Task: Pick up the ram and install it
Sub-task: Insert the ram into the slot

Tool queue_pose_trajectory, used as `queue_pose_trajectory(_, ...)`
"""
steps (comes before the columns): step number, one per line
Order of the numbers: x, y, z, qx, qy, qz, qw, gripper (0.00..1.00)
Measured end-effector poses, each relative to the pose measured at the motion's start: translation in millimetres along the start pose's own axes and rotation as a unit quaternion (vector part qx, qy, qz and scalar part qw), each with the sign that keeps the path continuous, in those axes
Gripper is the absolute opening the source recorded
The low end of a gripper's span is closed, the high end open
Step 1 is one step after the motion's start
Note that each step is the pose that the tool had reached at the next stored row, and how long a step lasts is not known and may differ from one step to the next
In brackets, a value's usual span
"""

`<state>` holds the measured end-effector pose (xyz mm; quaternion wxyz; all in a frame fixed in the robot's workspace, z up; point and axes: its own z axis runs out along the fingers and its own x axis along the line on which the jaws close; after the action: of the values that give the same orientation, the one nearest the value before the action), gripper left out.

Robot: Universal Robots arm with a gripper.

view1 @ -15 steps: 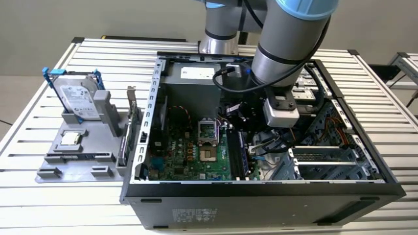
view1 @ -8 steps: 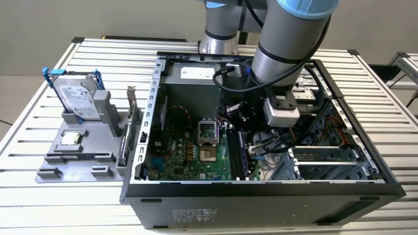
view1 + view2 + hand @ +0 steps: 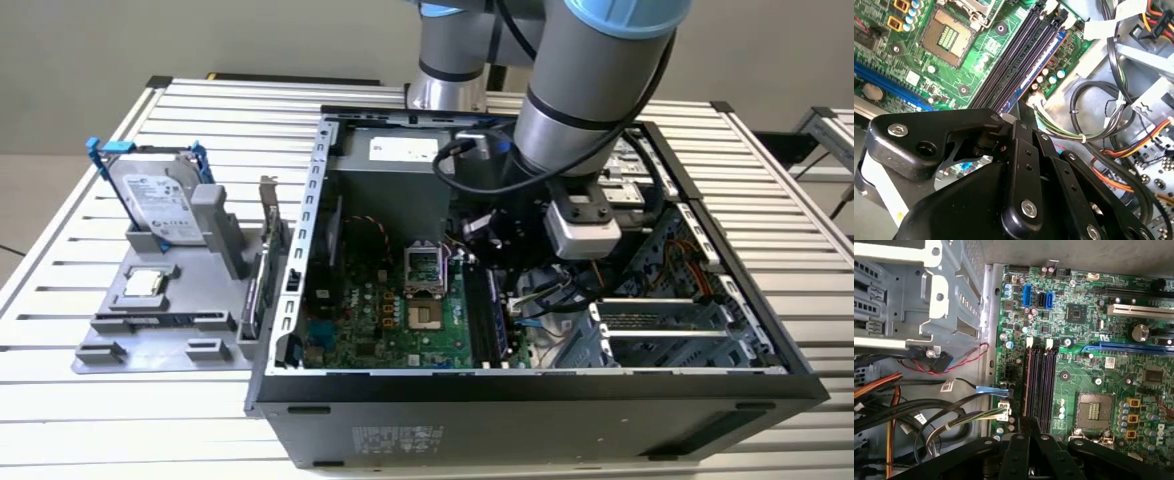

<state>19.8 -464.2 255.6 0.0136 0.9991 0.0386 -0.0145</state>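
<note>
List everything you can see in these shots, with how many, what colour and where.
Table: one, slatted metal, under everything.
Computer case: one, black and grey, open, on the table.
Motherboard: one, green, inside the case.
Memory slots: about four, black, beside the processor socket.
Processor socket: one, silver, on the motherboard.
Ram: one, blue, apparently along the outermost slot.
Cables: many, black, orange and red, beside the motherboard.
Fixture: one, grey, on the exterior view's left of the case.
Hard drive: one, silver with blue rails, upright in the fixture.
Processor chip: one, silver, flat on the fixture.
Arm: one, silver and light blue, reaching into the case.
Gripper: one, black, at the slots' end.
</note>
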Motion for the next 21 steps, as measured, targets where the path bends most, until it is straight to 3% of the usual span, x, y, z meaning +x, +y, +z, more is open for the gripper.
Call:
queue_pose_trajectory(5,-0.1,0.0,0.1,-0.0011,0.0009,-0.036,0.9993,0.00)
queue_pose_trajectory(10,-0.3,-0.1,0.2,-0.0018,0.0018,-0.069,0.9976,0.00)
queue_pose_trajectory(15,-0.7,-0.1,0.8,-0.0010,0.0028,-0.096,0.9953,0.00)
queue_pose_trajectory(21,-1.1,-0.1,1.5,-0.0002,0.0038,-0.129,0.9917,0.00)
